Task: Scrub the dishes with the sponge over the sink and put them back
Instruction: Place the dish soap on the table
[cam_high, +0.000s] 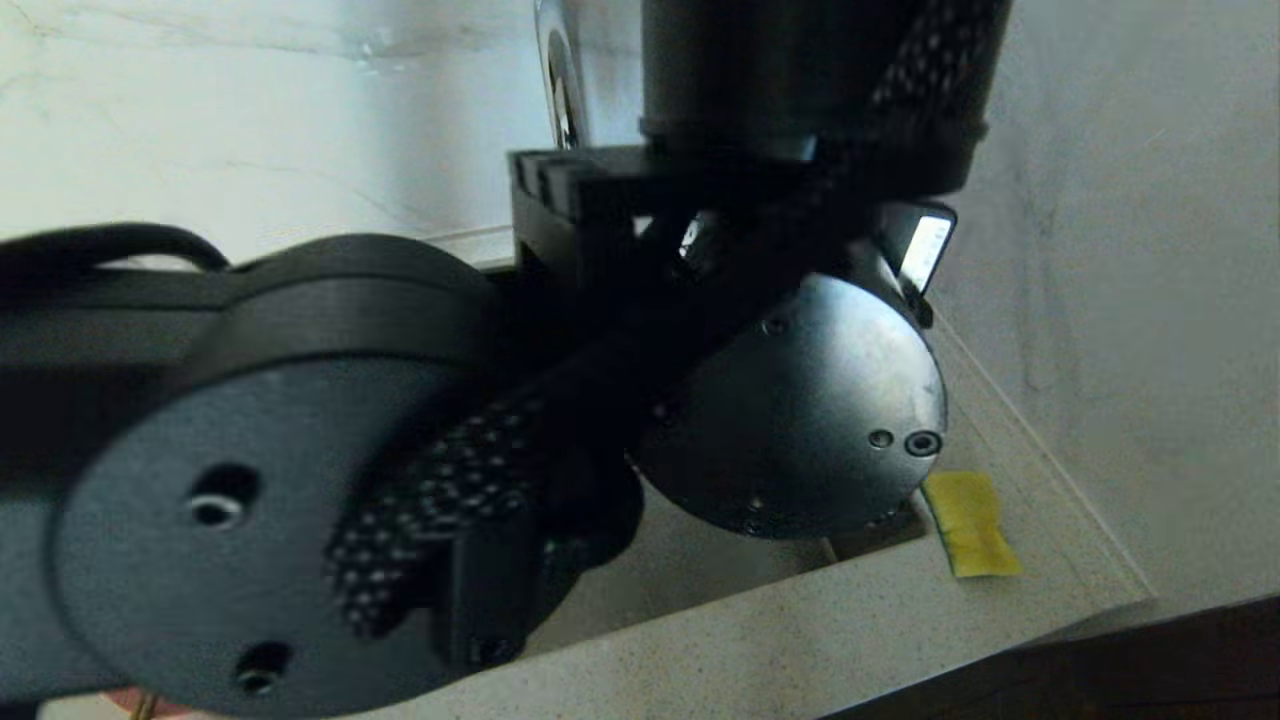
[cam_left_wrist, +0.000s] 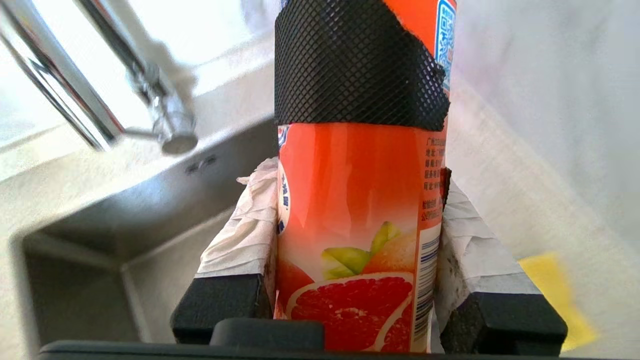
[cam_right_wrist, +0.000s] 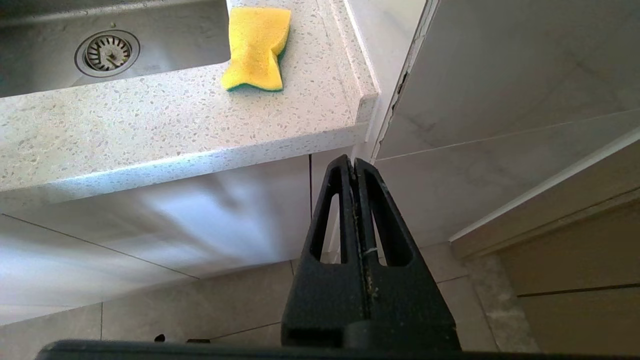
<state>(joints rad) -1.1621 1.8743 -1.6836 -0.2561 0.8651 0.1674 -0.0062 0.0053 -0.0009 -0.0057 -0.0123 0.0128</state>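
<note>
the left tool (cam_left_wrist: 357, 210) grips an orange grapefruit-print bottle (cam_left_wrist: 357, 200) above the sink (cam_left_wrist: 100, 225), near the tap (cam_left_wrist: 165, 120). the right tool (cam_right_wrist: 356, 165) hangs pinched together, empty, below the surface (cam_right_wrist: 150, 120) edge. the sponge (cam_right_wrist: 257, 47) lies untouched at the surface's corner beside the sink, so scrubbing seems not begun. only the right wrist view shows the drain strainer (cam_right_wrist: 106, 52); the head view is mostly blocked by the arm. only the edge of a pink dish is visible.

Bright backlight washes out the blurred tap (cam_left_wrist: 125, 95); the head view is dim.

Orange grapefruit-picture bottle (cam_left_wrist: 350, 210): QR code, barcode, small print too blurred to read.
</note>
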